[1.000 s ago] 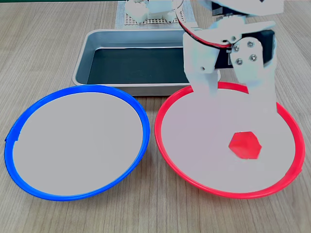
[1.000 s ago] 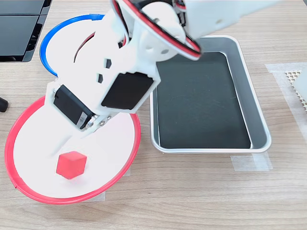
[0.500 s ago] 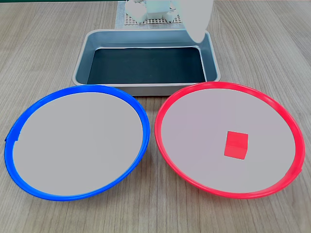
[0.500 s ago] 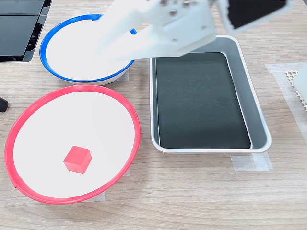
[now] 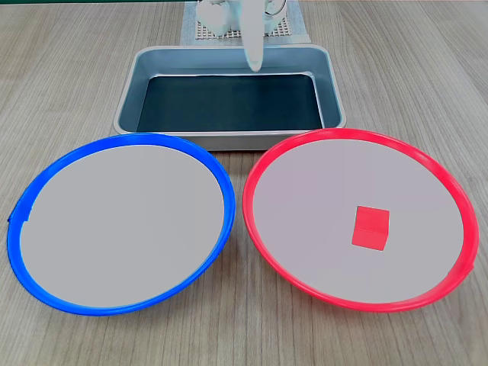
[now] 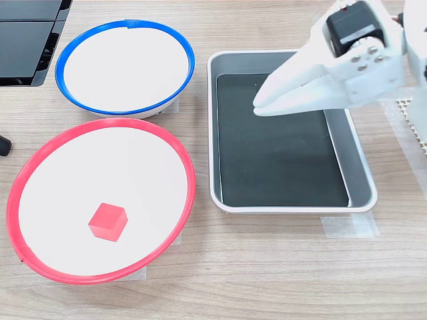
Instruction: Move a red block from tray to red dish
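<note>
The red block rests alone on the pale face of the red dish, toward the first exterior view's right. In the second exterior view the red block lies in the near part of the red dish. The tray stands behind the dishes, its black bottom bare. Above the tray hangs my white gripper, its fingers closed together with nothing between them. Only one pale finger of it shows in the first exterior view, over the tray's far wall.
A blue-rimmed dish with nothing in it sits beside the red one. A black device lies at the second exterior view's upper left. The arm's base and a white mesh pad stand behind the tray.
The gripper let go of the red block, rose off the red dish and swung back over the tray. The block settled flat on the dish and has stayed still since.
</note>
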`<state>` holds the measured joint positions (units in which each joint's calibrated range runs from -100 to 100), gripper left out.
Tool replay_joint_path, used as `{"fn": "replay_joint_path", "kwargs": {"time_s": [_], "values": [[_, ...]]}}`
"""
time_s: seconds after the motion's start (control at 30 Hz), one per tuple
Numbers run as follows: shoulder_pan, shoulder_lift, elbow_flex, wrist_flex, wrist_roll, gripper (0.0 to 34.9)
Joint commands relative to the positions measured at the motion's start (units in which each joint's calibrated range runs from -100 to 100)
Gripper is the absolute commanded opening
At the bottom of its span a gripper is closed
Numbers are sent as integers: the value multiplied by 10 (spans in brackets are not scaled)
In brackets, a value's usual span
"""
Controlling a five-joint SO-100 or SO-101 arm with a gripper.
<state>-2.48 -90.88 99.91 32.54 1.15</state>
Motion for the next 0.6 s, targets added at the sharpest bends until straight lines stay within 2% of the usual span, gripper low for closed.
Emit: {"fn": "replay_joint_path", "kwargs": {"time_s": [0.0, 0.07, 0.57], "values": [[6, -78, 1, 122, -3, 1], [9, -82, 1, 145, -5, 1], [15, -82, 1, 147, -9, 3]]}}
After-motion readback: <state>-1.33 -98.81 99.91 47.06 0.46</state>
